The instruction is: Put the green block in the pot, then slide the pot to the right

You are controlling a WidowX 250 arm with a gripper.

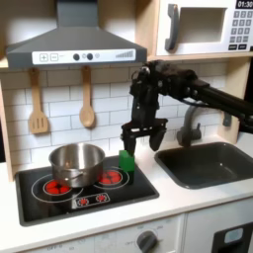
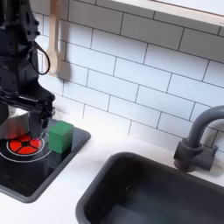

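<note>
Sitting on the black toy cooktop at its back corner nearest the sink, the small bright green cube-like block is upright on its base in both exterior views and has not been lifted. Just above it hangs the black gripper of the WidowX arm; in the first exterior view its two fingers are spread apart and point down, the left one above the block and the right one well off to its right, with nothing held between them. The pads do not yet touch the block.

To the first exterior view's left of the block, near it but apart, stands the round shiny silver metal pot, empty as far as can be seen, over a red burner ring. Farther out lie the white counter, the dark grey sink basin with its grey tap, and two wooden utensils on the tiled wall.

By this showing the task is barely begun: the grasp, the drop into the pot and the slide all remain.
</note>
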